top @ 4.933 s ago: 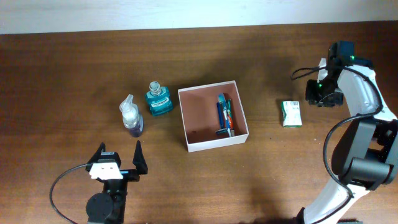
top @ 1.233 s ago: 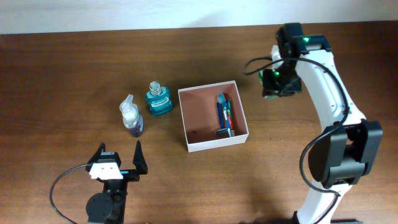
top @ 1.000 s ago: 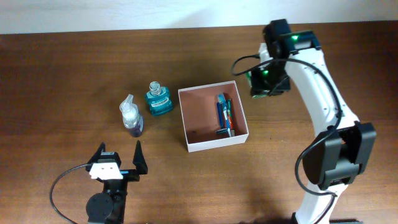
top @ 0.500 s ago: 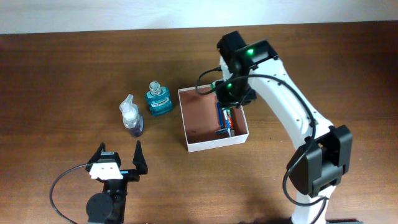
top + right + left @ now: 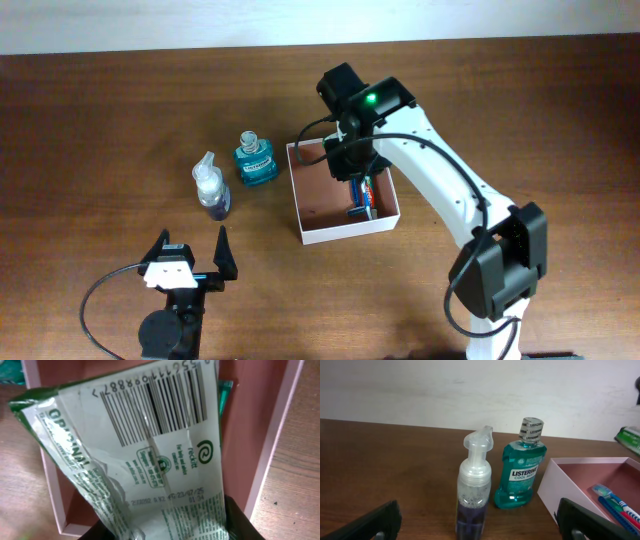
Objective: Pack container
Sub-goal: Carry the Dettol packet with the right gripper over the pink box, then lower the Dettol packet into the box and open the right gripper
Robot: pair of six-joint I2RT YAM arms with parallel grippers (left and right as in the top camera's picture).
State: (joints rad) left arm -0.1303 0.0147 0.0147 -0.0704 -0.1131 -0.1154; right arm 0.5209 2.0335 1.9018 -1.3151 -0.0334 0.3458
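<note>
The container (image 5: 318, 200) is a square white-walled box with a reddish-brown inside, at the table's middle. It also shows in the left wrist view (image 5: 555, 491) and the right wrist view (image 5: 286, 415). Toothbrushes (image 5: 362, 197) lie along its right side. My right gripper (image 5: 348, 162) hovers over the container's far part, shut on a green and white packet (image 5: 150, 445). My left gripper (image 5: 192, 252) is open and empty near the front edge. It faces a foam pump bottle (image 5: 474, 495) and a teal mouthwash bottle (image 5: 522, 472).
The pump bottle (image 5: 211, 188) and the teal bottle (image 5: 256, 160) stand just left of the container. The right arm (image 5: 450, 190) reaches across from the front right. A wall runs behind the table.
My right arm has swung from the table's right side leftward to above the container, carrying the packet that lay at the right. The left arm has not moved.
</note>
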